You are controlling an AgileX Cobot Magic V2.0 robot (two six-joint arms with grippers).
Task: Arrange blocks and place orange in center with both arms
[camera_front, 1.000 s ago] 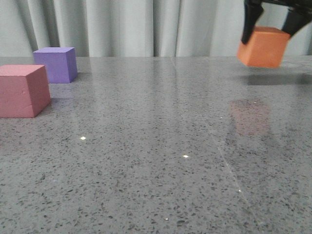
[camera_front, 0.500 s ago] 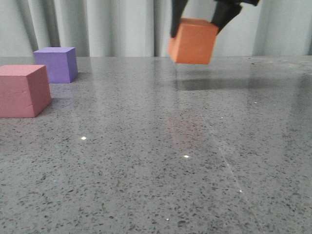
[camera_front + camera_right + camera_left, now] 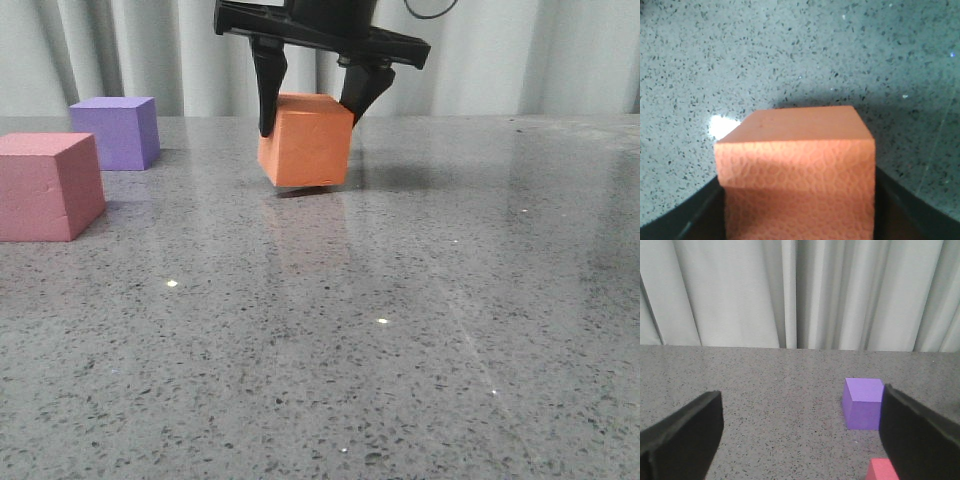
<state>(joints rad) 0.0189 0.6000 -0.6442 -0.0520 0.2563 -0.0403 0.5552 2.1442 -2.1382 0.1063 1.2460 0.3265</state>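
In the front view my right gripper is shut on the orange cube, slightly tilted, its lower edge at or just above the grey table near the middle back. The right wrist view shows the orange cube filling the space between the dark fingers. The pink cube sits at the left edge, the purple cube behind it. My left gripper is open and empty; its wrist view shows the purple cube beside one finger and a corner of the pink cube.
Grey-white curtains hang behind the table's far edge. The speckled tabletop stretches to the right and front of the orange cube, with small light glints on it.
My right gripper has carried the orange cube from the far right leftward to the middle back of the table and lowered it. The pink and purple cubes have not moved.
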